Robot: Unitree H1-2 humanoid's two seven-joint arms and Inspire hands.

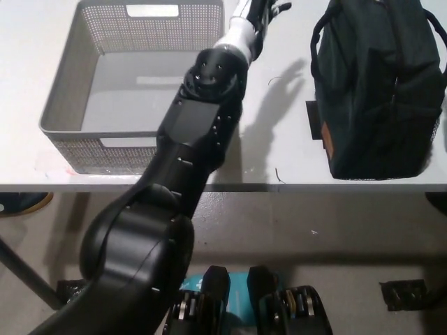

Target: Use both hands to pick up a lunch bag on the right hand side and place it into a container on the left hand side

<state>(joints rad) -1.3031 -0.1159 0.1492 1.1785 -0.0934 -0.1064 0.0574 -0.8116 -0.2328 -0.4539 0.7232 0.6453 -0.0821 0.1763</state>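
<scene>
Up at the top edge we see our left hand (269, 8), mostly cut off, so we cannot tell its grip. Our dark lunch bag (377, 87) stands upright on the white table (279, 139), right of the grey mesh container (133, 84).

Light was even and fairly bright, falling from above. The white surface (279, 139) looked washed out near the top edge. The arm (202, 132) cast a soft grey shadow rightward toward the lunch bag (377, 91), whose dark fabric lost detail. The image was slightly soft and grainy throughout.
</scene>
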